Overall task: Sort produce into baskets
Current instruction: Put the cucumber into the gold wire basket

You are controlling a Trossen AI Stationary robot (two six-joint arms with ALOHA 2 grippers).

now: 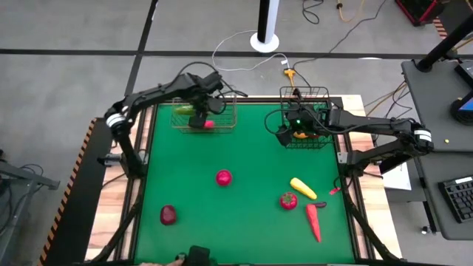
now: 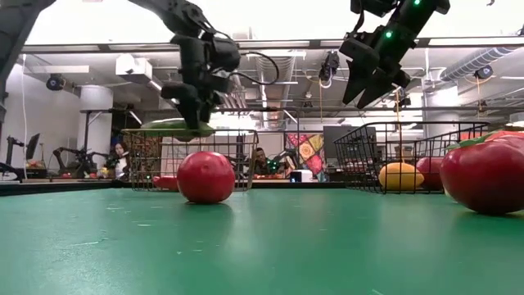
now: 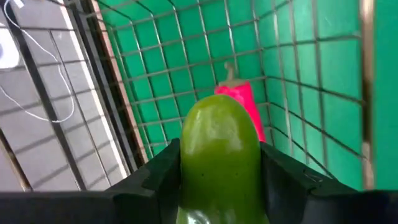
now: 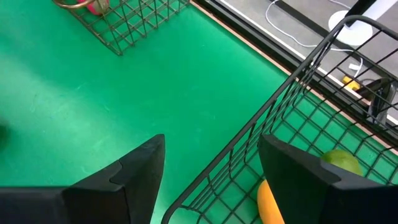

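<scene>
Cucumber (image 3: pixel 219 158) clamped near one end in left gripper (image 3: pixel 217 180) over tan basket (image 1: pixel 222 127), looks light, rigid, slick, so end grip suits; right gripper (image 4: pixel 211 168) open above black basket (image 4: pixel 292 124).

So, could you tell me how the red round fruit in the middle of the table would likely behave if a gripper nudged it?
The red round fruit looks nearly spherical, so it would probably roll freely on the flat green table. Its glossy skin suggests hard, slippery plastic, likely light.
</scene>
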